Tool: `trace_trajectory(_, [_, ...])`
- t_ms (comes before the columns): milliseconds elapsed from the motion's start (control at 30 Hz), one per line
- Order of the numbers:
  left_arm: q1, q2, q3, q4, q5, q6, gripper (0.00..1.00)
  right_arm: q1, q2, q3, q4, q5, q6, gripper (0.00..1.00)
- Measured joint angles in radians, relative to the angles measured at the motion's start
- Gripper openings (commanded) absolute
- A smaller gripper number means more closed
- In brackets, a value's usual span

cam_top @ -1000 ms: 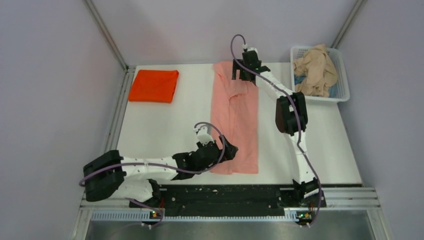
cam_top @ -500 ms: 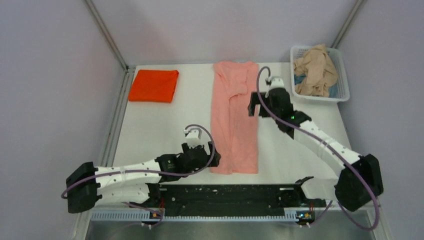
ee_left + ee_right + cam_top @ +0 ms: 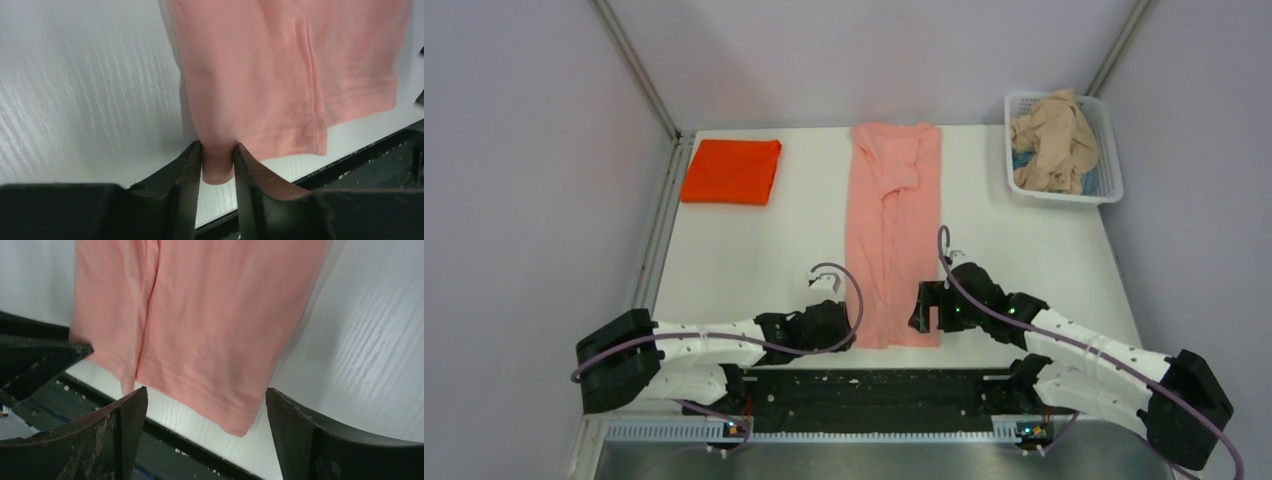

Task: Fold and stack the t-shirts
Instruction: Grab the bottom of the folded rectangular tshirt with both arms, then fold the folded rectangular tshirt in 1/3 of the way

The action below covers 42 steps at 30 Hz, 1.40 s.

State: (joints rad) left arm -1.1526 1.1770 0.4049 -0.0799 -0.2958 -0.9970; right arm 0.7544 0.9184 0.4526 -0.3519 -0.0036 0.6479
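Probably for folding, the left claw (image 3: 217,148) is pinching the pink t-shirt (image 3: 892,230) at 7 o'clock, and the right claw (image 3: 206,392) is sitting wide apart at 5 o'clock.

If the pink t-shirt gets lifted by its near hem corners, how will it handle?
Probably floppy: the salmon-pink t-shirt lies flat with soft wrinkles, so it should drape and sag between grips. Likely light: the left gripper pinches one thin hem corner. The folded layers may slip apart when raised.
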Motion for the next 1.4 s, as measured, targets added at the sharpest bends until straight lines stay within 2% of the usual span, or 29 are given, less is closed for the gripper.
trace_trajectory(167, [0.001, 0.023, -0.002, 0.011, 0.011, -0.021, 0.01, 0.095, 0.001, -0.023, -0.091, -0.045, 0.071, 0.76])
trace_trajectory(333, [0.001, 0.023, -0.003, 0.011, 0.011, -0.041, 0.0, 0.122, 0.006, -0.047, -0.146, -0.047, 0.112, 0.65])
trace_trajectory(467, [0.001, 0.017, -0.008, 0.012, 0.011, -0.049, 0.0, 0.123, 0.029, -0.053, -0.127, -0.03, 0.132, 0.59])
trace_trajectory(500, [0.001, 0.016, -0.009, 0.012, 0.011, -0.051, 0.0, 0.123, 0.036, -0.053, -0.116, -0.024, 0.135, 0.53])
trace_trajectory(700, [0.002, 0.016, -0.01, 0.013, 0.012, -0.061, 0.0, 0.123, 0.097, -0.058, -0.045, 0.014, 0.157, 0.0])
trace_trajectory(867, [0.002, -0.004, -0.019, -0.001, 0.03, -0.074, 0.0, 0.132, 0.042, -0.086, -0.06, 0.02, 0.166, 0.0])
trace_trajectory(1133, [0.002, -0.056, -0.059, 0.017, 0.124, -0.022, 0.0, 0.195, -0.187, -0.138, -0.127, -0.005, 0.184, 0.0])
trace_trajectory(1400, [0.018, -0.056, 0.065, -0.034, 0.052, 0.07, 0.0, 0.195, -0.169, -0.067, -0.131, 0.132, 0.163, 0.0])
